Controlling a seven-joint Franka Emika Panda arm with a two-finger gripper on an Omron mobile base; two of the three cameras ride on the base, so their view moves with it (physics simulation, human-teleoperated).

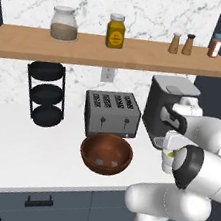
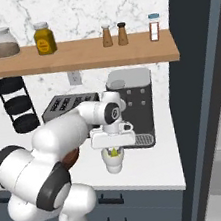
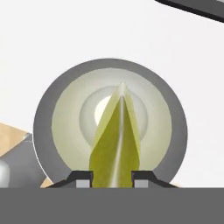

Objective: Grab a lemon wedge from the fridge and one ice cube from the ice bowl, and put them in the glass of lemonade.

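Yellow-green lemon wedge [image 3: 114,144] clamped in pincer [image 3: 112,178] above glass of lemonade [image 2: 113,160].
Left base view adds ice bowl [image 1: 106,153] on worktop [image 1: 16,143].

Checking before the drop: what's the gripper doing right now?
Gripper: jaws shut on the lemon wedge, right above the glass of lemonade.

The white counter [image 1: 19,154] carries the ice bowl [image 1: 106,154], toaster [image 1: 111,113], coffee machine [image 1: 164,108], black rack [image 1: 46,92] and glass of lemonade [image 2: 114,161].
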